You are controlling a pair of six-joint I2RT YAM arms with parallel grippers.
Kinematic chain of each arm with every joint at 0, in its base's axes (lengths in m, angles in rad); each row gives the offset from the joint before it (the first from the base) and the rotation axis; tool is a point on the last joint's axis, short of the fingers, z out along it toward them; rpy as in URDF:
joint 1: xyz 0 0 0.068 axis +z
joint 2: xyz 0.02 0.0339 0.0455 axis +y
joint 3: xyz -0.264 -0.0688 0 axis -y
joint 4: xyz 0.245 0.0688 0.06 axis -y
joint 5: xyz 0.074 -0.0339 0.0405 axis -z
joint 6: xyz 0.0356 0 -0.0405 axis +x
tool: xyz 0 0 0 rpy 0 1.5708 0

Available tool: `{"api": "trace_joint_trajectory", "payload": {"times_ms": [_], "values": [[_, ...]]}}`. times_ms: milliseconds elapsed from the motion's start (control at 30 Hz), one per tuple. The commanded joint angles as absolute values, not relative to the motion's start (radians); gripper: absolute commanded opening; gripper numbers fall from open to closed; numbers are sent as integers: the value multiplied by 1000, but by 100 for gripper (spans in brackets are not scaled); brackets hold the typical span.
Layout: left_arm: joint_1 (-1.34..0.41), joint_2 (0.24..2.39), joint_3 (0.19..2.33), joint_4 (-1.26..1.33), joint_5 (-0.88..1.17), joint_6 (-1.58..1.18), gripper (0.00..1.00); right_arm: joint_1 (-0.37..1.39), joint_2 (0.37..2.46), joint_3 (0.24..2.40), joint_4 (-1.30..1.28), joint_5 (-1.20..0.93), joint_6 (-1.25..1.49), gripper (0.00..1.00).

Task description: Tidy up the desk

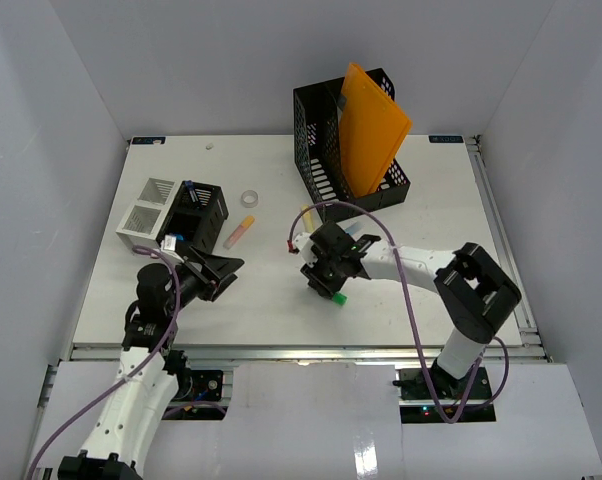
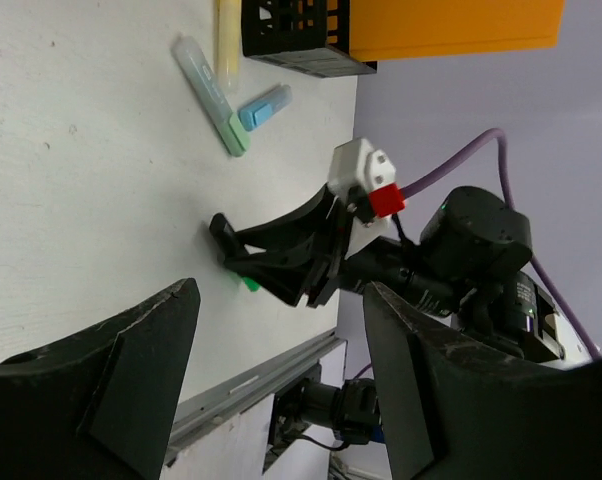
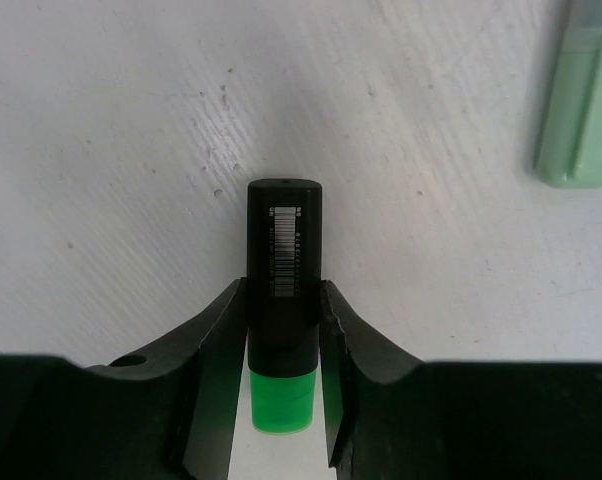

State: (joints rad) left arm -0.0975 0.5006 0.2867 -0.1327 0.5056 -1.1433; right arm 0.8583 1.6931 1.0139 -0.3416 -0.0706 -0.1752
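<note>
On the white desk (image 1: 431,290), just right of its middle, lies a black highlighter (image 3: 284,250) with a green cap (image 3: 282,400). My right gripper (image 3: 284,300) is shut on its barrel, one finger pressed against each side, low over the tabletop. In the top view the green cap (image 1: 338,297) pokes out below the right gripper (image 1: 326,275). My left gripper (image 1: 226,275) hangs open at the left of the desk with nothing between its fingers (image 2: 141,350). It points toward the right gripper (image 2: 241,255).
A black mesh file holder (image 1: 326,150) with an orange folder (image 1: 371,130) stands at the back. A white slotted organizer (image 1: 146,210) and a black box (image 1: 201,210) stand at the left. A tape roll (image 1: 250,198), a yellow-pink highlighter (image 1: 240,232) and pale highlighters (image 2: 209,92) lie mid-desk.
</note>
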Motion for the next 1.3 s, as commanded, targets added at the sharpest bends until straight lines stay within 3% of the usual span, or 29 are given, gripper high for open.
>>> {"api": "trace_joint_trajectory", "payload": {"times_ms": [0,167,567,767,1000,1267], "values": [[-196,621,289,78,509,-1194,75,715,1576,1044,-407,-383,-326,8],[-415,860,384,212,355,-1177,72,608,1501,1069,-502,-639,-442,8],[-624,1295,604,411,204,-1213,66,541,1394,1042,-480,-695,-433,8],[-699,1395,665,440,190,-1218,62,527,1393,1040,-471,-704,-423,8],[-743,1436,701,434,183,-1215,49,513,1403,1041,-458,-704,-415,8],[-758,1447,712,440,203,-1220,23,505,1407,1045,-459,-711,-414,10]]}}
